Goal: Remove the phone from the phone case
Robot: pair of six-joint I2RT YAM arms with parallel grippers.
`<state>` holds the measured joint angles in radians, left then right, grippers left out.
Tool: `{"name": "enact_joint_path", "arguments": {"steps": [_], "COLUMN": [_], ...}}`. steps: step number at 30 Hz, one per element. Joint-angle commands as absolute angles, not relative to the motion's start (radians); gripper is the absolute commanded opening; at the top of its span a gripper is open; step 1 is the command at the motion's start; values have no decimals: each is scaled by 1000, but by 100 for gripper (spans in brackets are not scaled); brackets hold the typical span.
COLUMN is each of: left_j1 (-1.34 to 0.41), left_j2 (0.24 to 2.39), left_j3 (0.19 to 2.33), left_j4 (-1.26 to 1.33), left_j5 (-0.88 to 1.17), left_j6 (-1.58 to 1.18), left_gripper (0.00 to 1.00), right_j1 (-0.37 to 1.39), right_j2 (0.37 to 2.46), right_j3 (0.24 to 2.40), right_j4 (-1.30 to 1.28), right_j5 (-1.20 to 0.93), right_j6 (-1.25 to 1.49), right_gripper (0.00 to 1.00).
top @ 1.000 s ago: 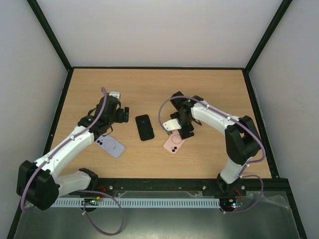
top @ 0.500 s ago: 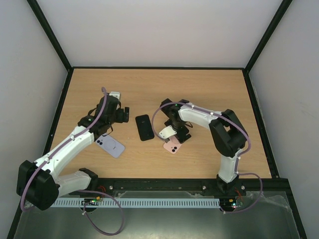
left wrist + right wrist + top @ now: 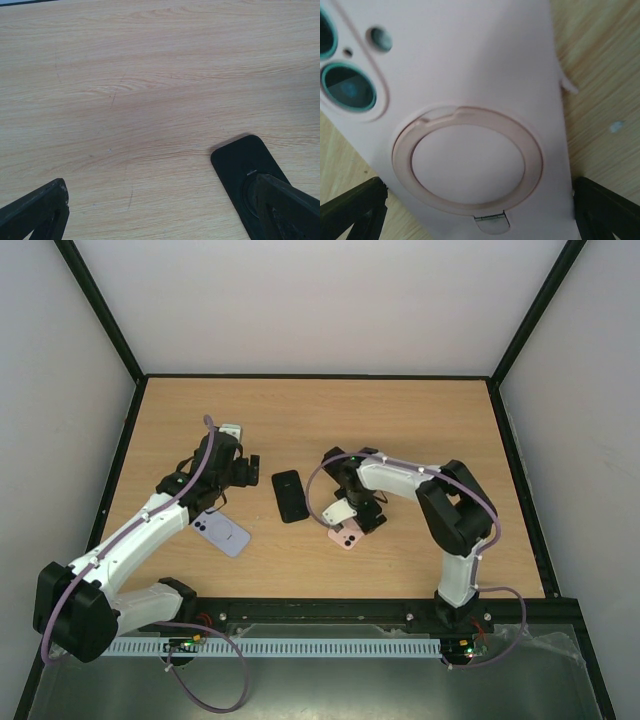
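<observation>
- The right gripper hangs directly over the pink phone case, with its jaws spread wide on either side and gripping nothing.
- The case lies back-up near the middle of the tabletop. The phone shows teal lenses through the cut-out, so it looks to be still inside.
- The left gripper is open and empty too, above bare wood beside a black phone-shaped slab.
- Extraction has not begun: the grasp, the pry and the separation all remain.

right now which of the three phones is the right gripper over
The pink-cased phone, straddled by the open right gripper; the black phone and lilac phone lie further left.
</observation>
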<state>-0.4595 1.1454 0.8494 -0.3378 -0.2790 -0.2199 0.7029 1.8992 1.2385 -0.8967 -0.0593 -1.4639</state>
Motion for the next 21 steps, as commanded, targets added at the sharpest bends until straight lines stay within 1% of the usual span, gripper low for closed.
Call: {"name": "enact_joint_path", "arguments": {"steps": [1,6,8,13,15,17,21], "left_j1": [-454,-452,-451,-450,-448,-446,-445], "left_j2": [1134,1134,1136,1137,1137,1138,1147], "left_j3": [838,837,837,838,839,836,838], "left_j4": [-329,-328,-328,-330,-328,-327,-327], "left_j5": [-276,-276,-275,-272,-272,-268,-264], "left_j6": [-215,-215,-214,-215,-215,-216,-216], "left_gripper": [100,100,100,100,100,100,100], "right_j1": [708,708,708,708,708,709,709], "right_j2": [1836,1770,1754,1739,1733,1732,1727], "right_j3": [1111,1013,993,969,956,942,934], "right_j4": [-948,-912,-897,-871,-867,-860,-856], "right_j5": [-31,-66,-93,-199,-235,-255,-280], "right_j6": [-1431,-1373,-1327,-1203,-1177,-1154,-1105], "right_gripper": [98,97,100,99,97,91,70]}}
